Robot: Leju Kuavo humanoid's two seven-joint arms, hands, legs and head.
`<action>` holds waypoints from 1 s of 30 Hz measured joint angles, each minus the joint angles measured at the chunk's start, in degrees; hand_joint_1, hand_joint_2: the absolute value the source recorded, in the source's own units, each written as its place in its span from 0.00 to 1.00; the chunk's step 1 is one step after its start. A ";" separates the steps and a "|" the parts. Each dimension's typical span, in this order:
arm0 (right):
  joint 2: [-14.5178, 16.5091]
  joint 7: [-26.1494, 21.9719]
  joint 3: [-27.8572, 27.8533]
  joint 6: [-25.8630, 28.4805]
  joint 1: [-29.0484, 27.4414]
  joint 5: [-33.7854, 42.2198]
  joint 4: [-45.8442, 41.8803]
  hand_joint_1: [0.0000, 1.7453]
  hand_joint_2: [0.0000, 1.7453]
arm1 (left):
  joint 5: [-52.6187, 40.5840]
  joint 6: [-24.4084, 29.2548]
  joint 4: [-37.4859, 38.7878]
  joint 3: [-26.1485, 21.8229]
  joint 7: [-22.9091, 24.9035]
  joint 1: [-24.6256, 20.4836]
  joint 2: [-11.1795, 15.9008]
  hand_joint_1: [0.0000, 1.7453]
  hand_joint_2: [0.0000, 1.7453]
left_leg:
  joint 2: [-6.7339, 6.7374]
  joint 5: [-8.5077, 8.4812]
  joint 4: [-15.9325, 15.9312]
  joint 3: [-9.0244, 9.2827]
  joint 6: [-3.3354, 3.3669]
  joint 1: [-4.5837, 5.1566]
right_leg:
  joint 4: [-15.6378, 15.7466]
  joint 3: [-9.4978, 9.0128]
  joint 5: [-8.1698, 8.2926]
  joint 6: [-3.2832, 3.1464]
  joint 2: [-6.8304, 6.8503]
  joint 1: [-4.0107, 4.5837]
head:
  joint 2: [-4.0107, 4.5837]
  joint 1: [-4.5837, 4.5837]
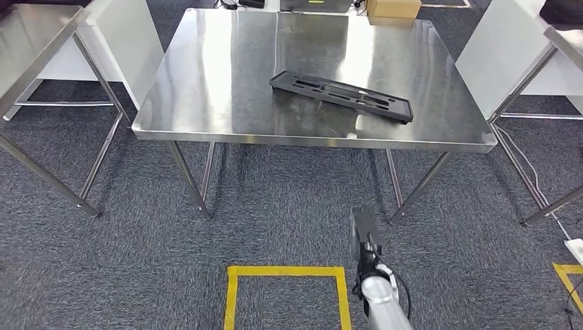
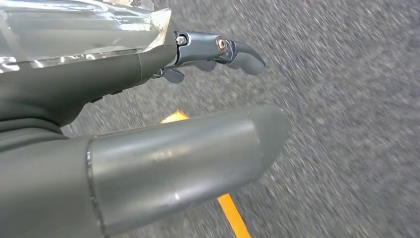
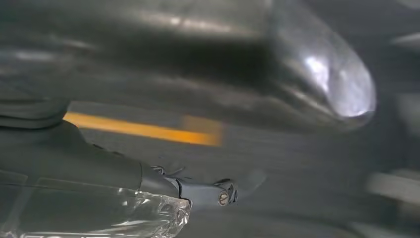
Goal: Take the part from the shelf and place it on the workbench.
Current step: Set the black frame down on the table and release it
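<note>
The black part (image 1: 342,96) lies flat on the counter (image 1: 206,103), long axis slanting across its middle, well apart from the lowered right hand (image 1: 364,237) and left hand (image 2: 148,124), both empty with fingers spread.

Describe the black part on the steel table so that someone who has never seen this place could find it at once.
Look at the large steel workbench in the middle of the head view, standing on grey carpet. On its right half lies the black part, a long flat plate set at a slant. It is the one dark thing on the shiny top, and it has long slots cut through it.
</note>
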State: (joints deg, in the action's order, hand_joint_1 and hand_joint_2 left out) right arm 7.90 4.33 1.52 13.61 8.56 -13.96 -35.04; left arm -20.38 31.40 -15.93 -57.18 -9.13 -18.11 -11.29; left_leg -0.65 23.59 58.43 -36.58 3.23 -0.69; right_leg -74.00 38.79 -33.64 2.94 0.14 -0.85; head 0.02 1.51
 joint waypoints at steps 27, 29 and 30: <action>-1.54 6.72 18.75 -4.63 -0.87 -24.59 22.21 0.00 0.00 | -3.46 3.18 0.76 12.53 9.25 -1.76 -1.12 0.00 0.00 | 0.39 4.06 0.46 3.48 -0.71 -0.65 | 9.37 0.59 4.88 0.06 0.17 -0.17 | -0.01 0.19; -1.55 6.68 19.08 -4.66 -0.95 -23.78 22.38 0.00 0.00 | -3.58 3.18 0.88 12.84 9.45 -1.83 -1.16 0.00 0.00 | 0.54 2.79 0.51 1.82 -0.34 -0.36 | 1.64 2.32 0.65 -0.28 0.09 -0.14 | 0.00 0.22; -1.61 6.63 19.10 -4.52 -0.97 -23.32 22.44 0.00 0.00 | -3.63 3.18 0.95 13.04 9.55 -1.83 -1.20 0.00 0.00 | 0.63 2.20 0.53 1.02 -0.32 -0.23 | -0.66 2.24 0.03 -0.01 0.07 -0.12 | 0.00 0.23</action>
State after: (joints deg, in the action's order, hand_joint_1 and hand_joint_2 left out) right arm 6.29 10.97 20.62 9.10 7.59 -37.28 -12.59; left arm -24.01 34.58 -14.98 -44.15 0.42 -19.94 -12.49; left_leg -0.02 25.79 58.96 -35.56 2.91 -0.92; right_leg -74.66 41.03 -33.61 2.92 0.21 -0.97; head 0.02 1.74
